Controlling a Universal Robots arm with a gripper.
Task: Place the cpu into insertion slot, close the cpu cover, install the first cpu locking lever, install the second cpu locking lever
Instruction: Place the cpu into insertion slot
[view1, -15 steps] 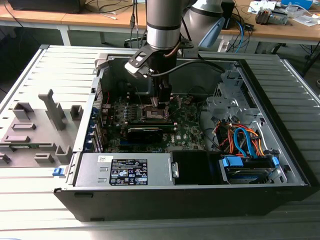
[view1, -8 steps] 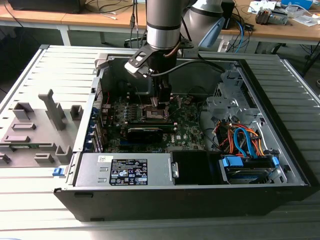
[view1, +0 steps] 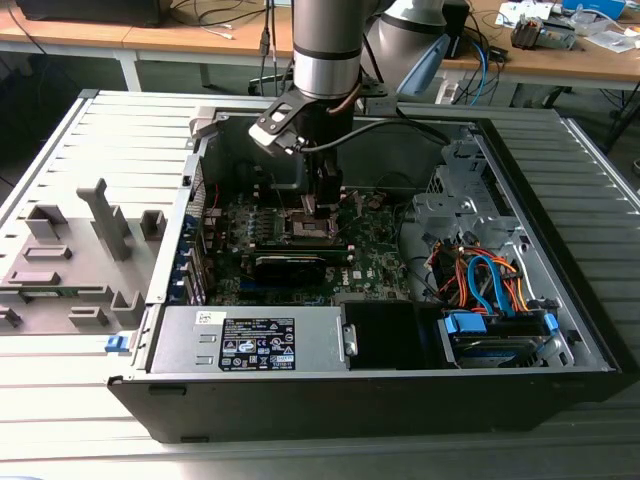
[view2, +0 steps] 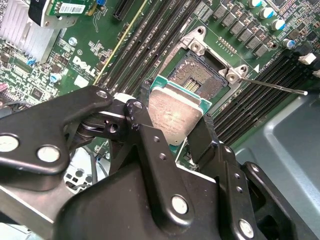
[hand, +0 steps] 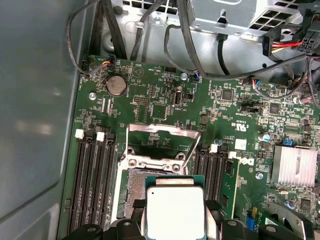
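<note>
The first step is in hand: getting the cpu into the insertion slot. In the exterior view the tool stands in the upper middle of the frame, reaching down into the open computer case that lies on the grey slatted surface. Both wrist views show the tool about half open on the cpu, one black finger on each of two opposite edges, pale metal top facing up.

The chip hangs between the fingers, over the near edge of the slot and not seated in it. I cannot tell how much air lies beneath it. In the first wrist view the cpu cover stands tipped up behind the bare slot on the green motherboard, so the way in is open, and a thin locking lever sticks out loose to one side.

To my eye the placement calls for bringing the chip square over the slot, edges parallel to the frame, then lowering it flat without tilt, as the contacts below look delicate. Cover and both levers are not yet done.
</note>
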